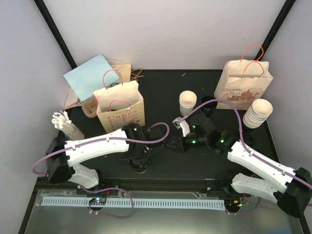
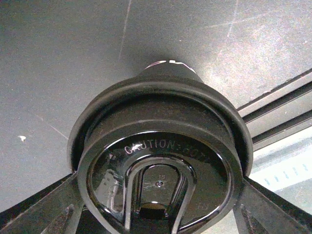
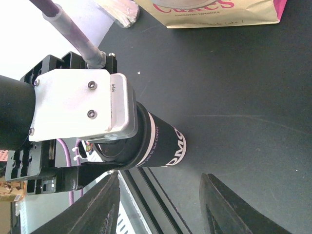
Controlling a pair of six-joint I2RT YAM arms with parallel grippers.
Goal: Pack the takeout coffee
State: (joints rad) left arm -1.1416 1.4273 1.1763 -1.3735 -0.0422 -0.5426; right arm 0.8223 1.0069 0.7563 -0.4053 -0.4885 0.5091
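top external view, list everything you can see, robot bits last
coffee cup: one, black with white print, held at centre front
lid: one, glossy black, on the coffee cup
left paper bag: one, tan with pink print and handles, back left
right paper bag: one, tan, printed, pink handles, back right
centre cup stack: one stack, cream, centre back
right cup stack: one stack, cream, right edge, by the right paper bag
blue sheet: one, light blue, back left corner
white bundle: one, white, left edge; too small to identify
table: one, black
left gripper: one, black, shut on the coffee cup
right gripper: one, black, open, beside the coffee cup
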